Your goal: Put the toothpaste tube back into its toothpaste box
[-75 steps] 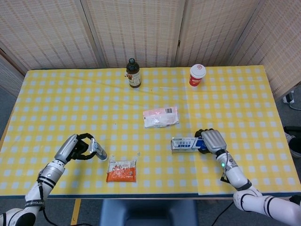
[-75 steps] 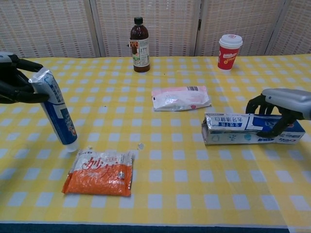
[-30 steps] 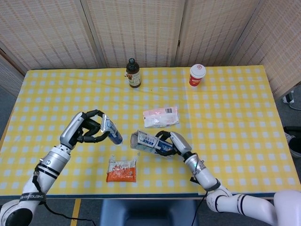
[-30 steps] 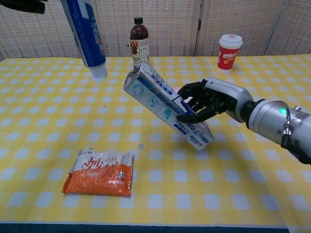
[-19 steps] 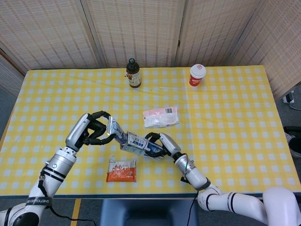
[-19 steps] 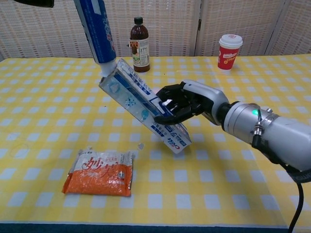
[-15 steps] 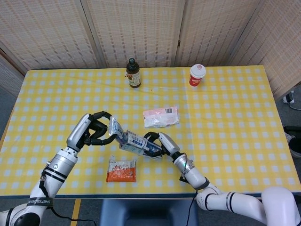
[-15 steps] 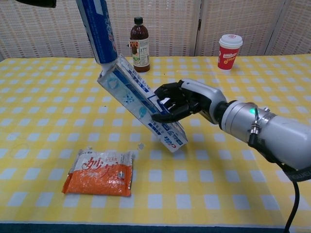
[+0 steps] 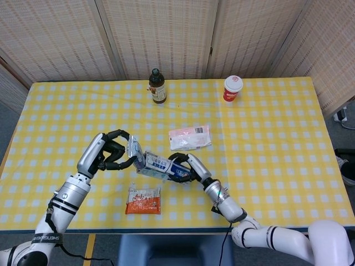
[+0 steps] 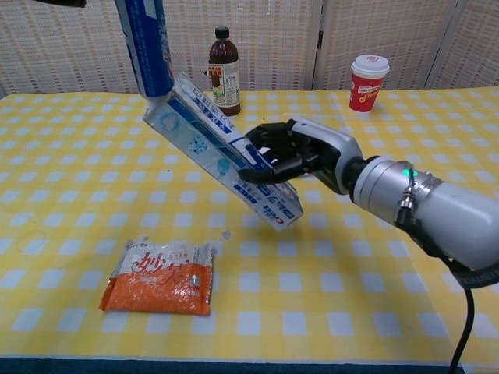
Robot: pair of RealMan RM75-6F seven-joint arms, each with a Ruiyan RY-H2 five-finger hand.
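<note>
Yellow checked table (image 9: 266,127), above the orange snack packet (image 10: 161,276): right hand (image 10: 292,160) grips tilted toothpaste box (image 10: 222,160), left hand (image 9: 108,152) holds toothpaste tube (image 10: 146,47), cap end at the box's open mouth.

The right hand (image 10: 292,160) grips the tilted toothpaste box (image 10: 221,158); the toothpaste tube (image 10: 146,48) enters its upper open end.

The table (image 10: 437,312) wears a yellow and white check. The toothpaste tube (image 10: 146,43) is blue with white, the toothpaste box (image 10: 222,160) white and blue. The right robot hand (image 10: 292,152) is black and silver. A snack packet (image 10: 162,276) is orange and white, a cup (image 10: 368,82) red and white, a bottle (image 10: 224,72) dark brown
</note>
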